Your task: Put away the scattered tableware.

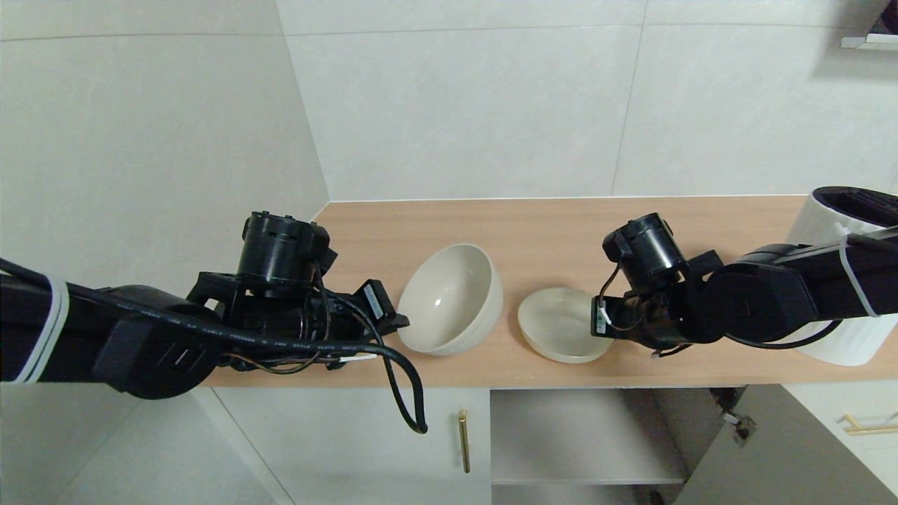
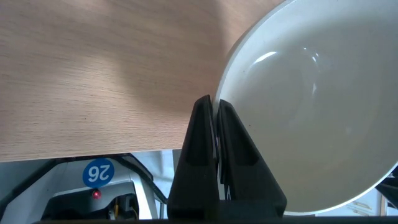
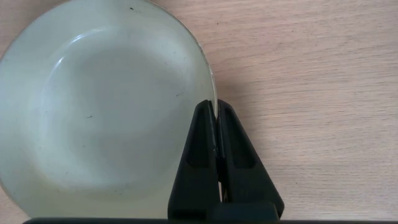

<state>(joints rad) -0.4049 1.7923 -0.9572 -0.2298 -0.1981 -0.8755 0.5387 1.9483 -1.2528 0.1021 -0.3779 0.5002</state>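
Left tool (image 1: 401, 322) clenched on rim of tilted bowl (image 1: 449, 298), frame centre. Right tool (image 1: 598, 321) pinching shallow dish (image 1: 558, 326) rim, centre-right, on worktop (image 1: 547, 231). Best: firm grip, slow lift, pieces apart.

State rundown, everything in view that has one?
large bowl: tilted, rim pinched by left gripper
shallow dish: roughly level, rim pinched by right gripper
left gripper: shut on the rim
right gripper: shut on the rim
left cabinet door: shut
right cabinet door: open
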